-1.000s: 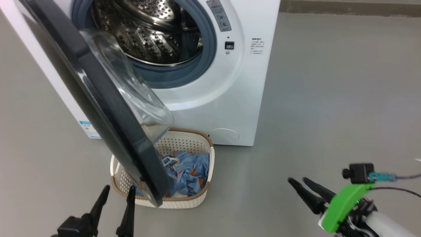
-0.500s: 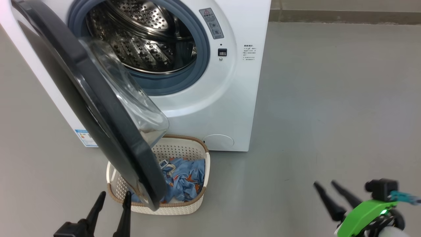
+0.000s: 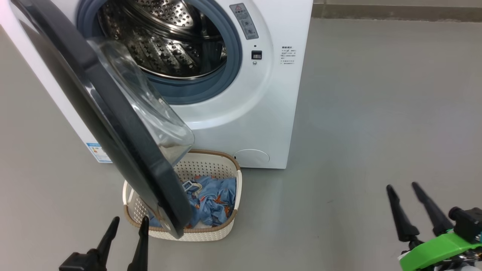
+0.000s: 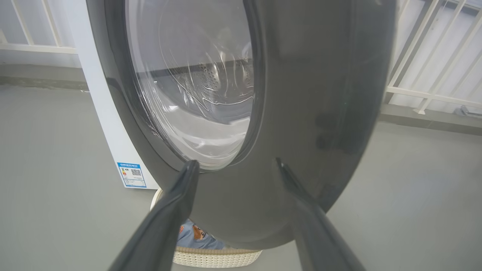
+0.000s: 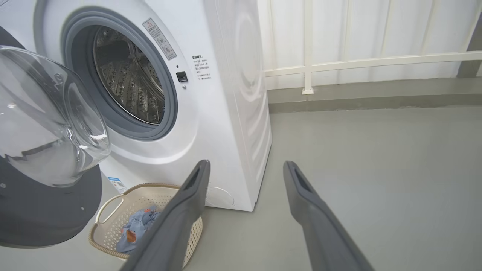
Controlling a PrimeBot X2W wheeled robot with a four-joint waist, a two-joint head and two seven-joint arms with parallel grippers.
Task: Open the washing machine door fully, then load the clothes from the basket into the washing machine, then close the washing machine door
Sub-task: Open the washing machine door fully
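Grey floor (image 3: 357, 113) is seen. The washing machine door (image 3: 143, 162) must be pushed wider. The left gripper (image 3: 129, 220) and right gripper (image 3: 401, 186) are spread wide, empty.

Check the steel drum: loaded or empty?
Empty where visible: perforated steel drum shows bare metal; light-blue printed clothes lie in the cream perforated basket.

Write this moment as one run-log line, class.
door: part open, over basket | clothes: in basket | left gripper: open, near door | right gripper: open, empty
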